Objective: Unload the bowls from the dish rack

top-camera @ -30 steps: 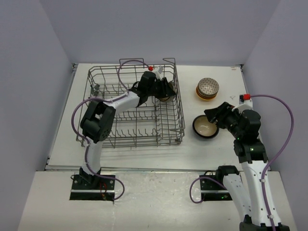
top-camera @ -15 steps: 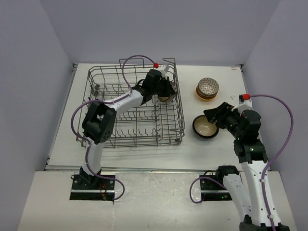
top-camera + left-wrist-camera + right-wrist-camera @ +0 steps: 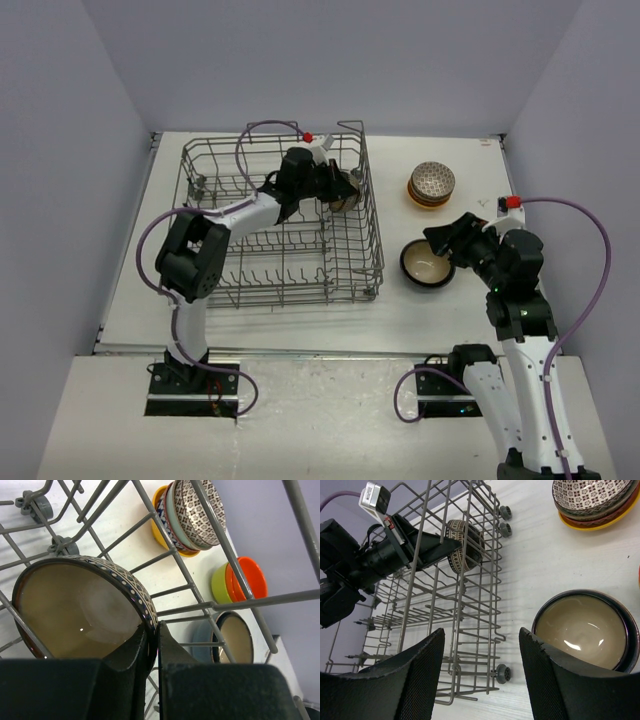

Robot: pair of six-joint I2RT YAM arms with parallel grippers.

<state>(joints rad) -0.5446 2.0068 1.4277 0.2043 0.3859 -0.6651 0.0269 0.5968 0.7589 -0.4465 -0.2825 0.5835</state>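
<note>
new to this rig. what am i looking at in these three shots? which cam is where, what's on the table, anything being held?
Two white robot arms are bolted at the near edge of the table, each ending in a two-finger gripper. The overhead picture comes from a fixed camera above and behind them. The other two come from a camera on each wrist, so each shows its own black fingers.

On the table sits a grey wire dish rack. To its right are a stack of bowls and a dark bowl with a cream inside. The left wrist view also shows an orange and a lime bowl together.

The left gripper reaches into the rack and pinches the rim of a patterned bowl. The right gripper is open and holds nothing, beside the dark bowl.
</note>
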